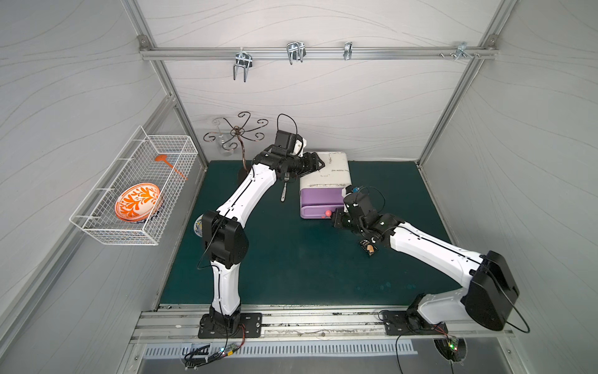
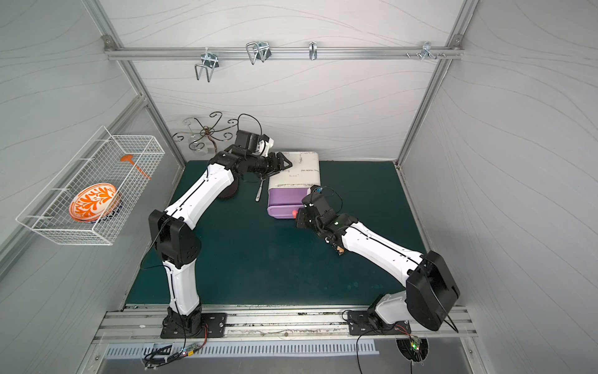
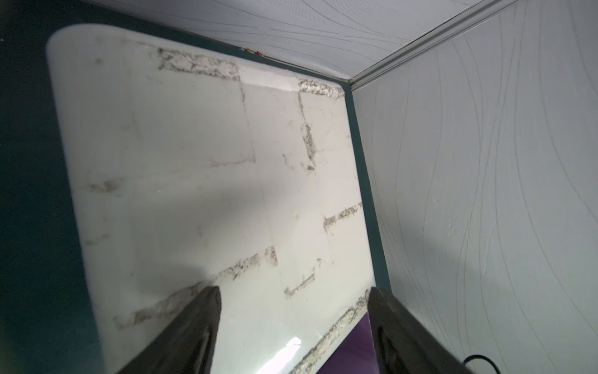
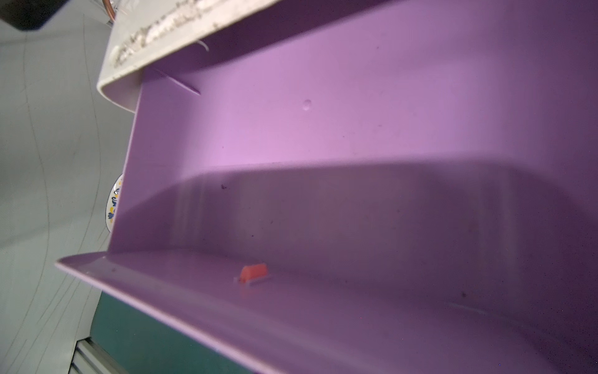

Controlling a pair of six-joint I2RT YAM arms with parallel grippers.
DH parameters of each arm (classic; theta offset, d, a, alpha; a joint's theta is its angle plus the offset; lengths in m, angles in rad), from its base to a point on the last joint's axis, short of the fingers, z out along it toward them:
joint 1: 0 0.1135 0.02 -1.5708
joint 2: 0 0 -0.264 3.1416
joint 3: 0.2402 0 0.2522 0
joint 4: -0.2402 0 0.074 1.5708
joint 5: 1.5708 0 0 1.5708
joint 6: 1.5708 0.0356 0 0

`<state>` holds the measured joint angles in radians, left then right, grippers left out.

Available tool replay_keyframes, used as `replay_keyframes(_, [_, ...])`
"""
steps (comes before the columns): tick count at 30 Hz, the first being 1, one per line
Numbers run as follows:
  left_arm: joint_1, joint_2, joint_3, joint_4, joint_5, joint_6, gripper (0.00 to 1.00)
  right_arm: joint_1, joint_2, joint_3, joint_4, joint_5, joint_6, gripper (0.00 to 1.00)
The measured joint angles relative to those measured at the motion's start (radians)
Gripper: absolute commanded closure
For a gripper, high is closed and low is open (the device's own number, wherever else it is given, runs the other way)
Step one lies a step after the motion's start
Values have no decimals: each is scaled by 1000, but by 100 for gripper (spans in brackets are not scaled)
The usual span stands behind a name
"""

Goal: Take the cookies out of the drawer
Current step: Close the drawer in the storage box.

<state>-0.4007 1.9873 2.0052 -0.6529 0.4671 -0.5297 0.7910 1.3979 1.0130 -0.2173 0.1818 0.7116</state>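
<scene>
Fingers (image 3: 194,323) of left gripper (image 3: 291,289) gape, empty — right gripper (image 1: 336,222) closed at one drawer (image 1: 315,198), one cookie packet (image 1: 368,248) outside.

Wire basket (image 1: 116,234) on L wall w/ orange bowl (image 1: 138,201); fork (image 1: 284,191) on green mat (image 1: 291,265)

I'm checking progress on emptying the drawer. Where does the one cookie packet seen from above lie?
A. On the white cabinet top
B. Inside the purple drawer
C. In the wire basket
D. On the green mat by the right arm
D: the cookie packet lies on the green mat beside the right arm, and what the right wrist view shows of the purple drawer is bare.
</scene>
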Motion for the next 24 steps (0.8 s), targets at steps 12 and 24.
replay_keyframes(12, [2, -31, -88, 82, 50, 22, 24, -5, 214, 101, 113, 120, 0, 87])
replay_keyframes(24, [3, -38, -119, 121, 106, 23, 24, -24, 214, 158, 131, 154, -4, 85])
